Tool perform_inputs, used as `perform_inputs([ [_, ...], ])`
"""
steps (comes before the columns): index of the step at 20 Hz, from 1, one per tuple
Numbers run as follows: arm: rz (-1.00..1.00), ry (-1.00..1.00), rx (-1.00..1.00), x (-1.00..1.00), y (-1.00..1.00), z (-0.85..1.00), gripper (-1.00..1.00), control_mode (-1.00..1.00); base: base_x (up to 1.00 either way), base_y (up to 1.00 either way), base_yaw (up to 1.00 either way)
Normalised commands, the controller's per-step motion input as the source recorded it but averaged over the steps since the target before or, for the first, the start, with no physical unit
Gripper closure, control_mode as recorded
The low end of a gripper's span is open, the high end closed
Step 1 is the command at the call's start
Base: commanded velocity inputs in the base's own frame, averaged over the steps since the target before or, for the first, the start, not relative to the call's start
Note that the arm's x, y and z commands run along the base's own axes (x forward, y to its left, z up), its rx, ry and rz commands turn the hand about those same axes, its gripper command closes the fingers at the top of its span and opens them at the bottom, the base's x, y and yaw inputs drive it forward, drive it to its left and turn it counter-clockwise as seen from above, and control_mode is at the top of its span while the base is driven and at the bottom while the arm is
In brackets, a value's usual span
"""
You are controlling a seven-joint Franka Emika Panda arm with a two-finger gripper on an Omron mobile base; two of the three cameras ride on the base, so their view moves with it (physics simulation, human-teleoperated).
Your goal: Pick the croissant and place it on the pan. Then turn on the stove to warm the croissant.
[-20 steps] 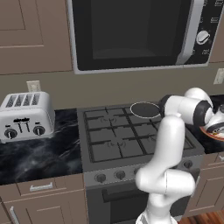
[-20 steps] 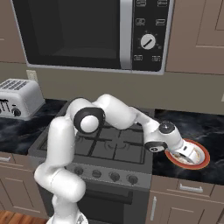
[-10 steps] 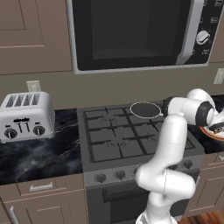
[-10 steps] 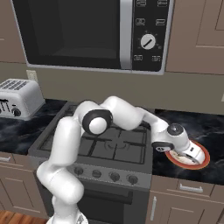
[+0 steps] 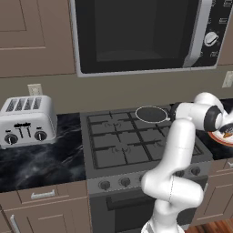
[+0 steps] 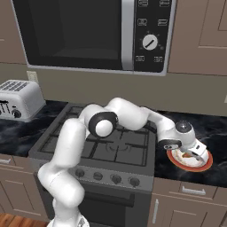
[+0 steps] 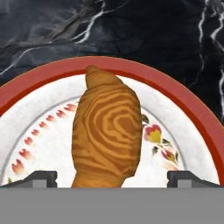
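The croissant (image 7: 107, 131), an orange-brown pastry, lies on a white plate with a red rim (image 7: 183, 109) on the dark marble counter to the right of the stove (image 5: 118, 141). My gripper (image 7: 111, 177) is open and hangs close over the plate, one fingertip (image 7: 41, 177) on each side of the croissant's near end, not touching it. In the right base view the gripper (image 6: 193, 154) sits low over the plate (image 6: 177, 162). The pan (image 5: 151, 113), small, round and dark, stands empty on the stove's back right burner, left of the hand.
A row of knobs (image 5: 125, 182) runs along the stove's front. A silver toaster (image 5: 27, 120) stands on the left counter. A large microwave (image 5: 136, 36) hangs above the stove. My arm arches over the stove's right side.
The hand has moved right over the plate, closer to the croissant. The jaws have stayed open.
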Motion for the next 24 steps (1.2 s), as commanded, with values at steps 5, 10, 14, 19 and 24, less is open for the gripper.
perform_inputs([
  [5, 0.0, 0.0, 0.01, 0.41, -0.04, -0.06, -1.0, -1.0, 0.0, 0.0, 0.0],
  [10, 0.0, 0.0, 0.0, 0.3, -0.29, -0.3, -1.0, -1.0, 0.0, 0.0, 0.0],
  [14, 0.0, 0.0, 0.0, 0.11, -0.4, -0.34, -1.0, -1.0, 0.0, 0.0, 0.0],
  [19, 0.0, 0.0, 0.0, 0.04, -0.22, -0.16, 1.0, -1.0, 0.0, 0.0, 0.0],
  [24, 0.0, -0.09, 0.0, -0.15, -0.06, 0.03, 1.0, -1.0, 0.0, 0.0, 0.0],
])
